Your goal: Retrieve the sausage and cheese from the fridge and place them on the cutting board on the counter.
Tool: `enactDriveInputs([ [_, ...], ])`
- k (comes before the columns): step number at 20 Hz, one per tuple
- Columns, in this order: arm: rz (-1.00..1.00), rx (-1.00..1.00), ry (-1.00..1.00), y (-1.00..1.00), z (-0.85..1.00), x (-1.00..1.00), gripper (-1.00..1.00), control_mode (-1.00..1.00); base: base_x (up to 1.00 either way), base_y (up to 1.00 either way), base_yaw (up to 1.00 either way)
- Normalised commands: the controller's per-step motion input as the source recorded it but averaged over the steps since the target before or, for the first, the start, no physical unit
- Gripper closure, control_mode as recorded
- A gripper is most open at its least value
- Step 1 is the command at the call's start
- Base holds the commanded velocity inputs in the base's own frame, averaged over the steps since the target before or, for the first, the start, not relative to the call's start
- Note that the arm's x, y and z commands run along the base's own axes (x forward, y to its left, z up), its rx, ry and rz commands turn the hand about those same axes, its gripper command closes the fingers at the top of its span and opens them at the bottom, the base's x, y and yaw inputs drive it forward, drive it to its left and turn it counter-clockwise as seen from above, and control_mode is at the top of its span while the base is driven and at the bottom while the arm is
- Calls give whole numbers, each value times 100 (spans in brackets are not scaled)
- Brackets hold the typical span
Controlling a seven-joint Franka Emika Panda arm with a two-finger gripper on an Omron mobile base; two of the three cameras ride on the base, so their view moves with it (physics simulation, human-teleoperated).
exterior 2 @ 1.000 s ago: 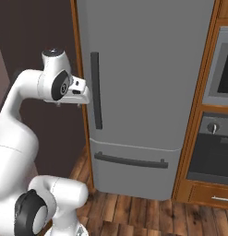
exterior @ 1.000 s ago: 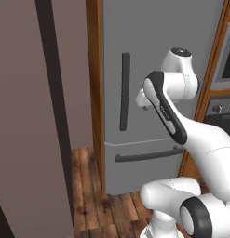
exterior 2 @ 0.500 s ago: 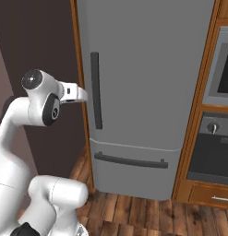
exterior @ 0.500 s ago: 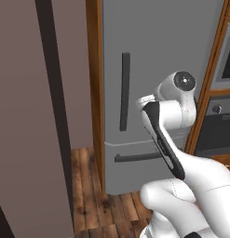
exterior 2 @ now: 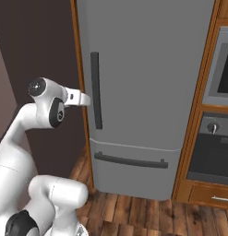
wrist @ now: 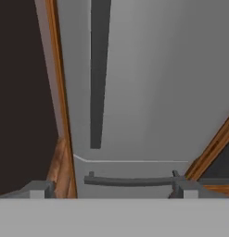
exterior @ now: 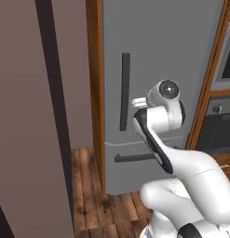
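Wooden plank flooring (exterior 2: 134,207) runs under a tall grey fridge (exterior 2: 147,69) framed by brown cabinet wood, and in front of that closed door the tool (exterior 2: 85,98) is held out level with its jaws spread wide and nothing between them. In the right base view it sits just beside the lower part of the long dark vertical handle (exterior 2: 96,90), on the handle's left, close to it (whether it touches cannot be told). In the left base view the tool (exterior: 137,101) pokes out from the arm's rounded white wrist toward the same handle (exterior: 125,90), just to its right from that side. The hand view looks along the door: the two finger tips (wrist: 37,190) stand far apart at the bottom corners, the vertical handle (wrist: 98,69) hangs between them higher up, and below its end a seam crosses the door above the horizontal drawer handle (wrist: 130,180). That drawer handle (exterior 2: 129,161) also shows across the fridge's lower section in the right base view. Further out, a built-in oven (exterior 2: 212,147) with a knob sits in the wooden column to the right of the fridge, and a dark brownish wall panel (exterior: 37,116) fills the left side of the left base view.
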Motion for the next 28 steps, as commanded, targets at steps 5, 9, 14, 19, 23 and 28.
enactDriveInputs([
  [5,-8,2,17,10,0,52,-100,-100,0,0,0],
  [9,0,0,5,0,0,56,-100,-100,0,0,0],
  [14,0,0,-5,0,-16,39,-100,-100,0,0,0],
  [19,3,2,-5,0,-19,49,-100,-100,0,0,0],
  [23,9,8,3,-1,-12,58,-100,-100,0,0,0],
  [28,8,6,4,0,-1,50,-100,-100,0,0,0],
])
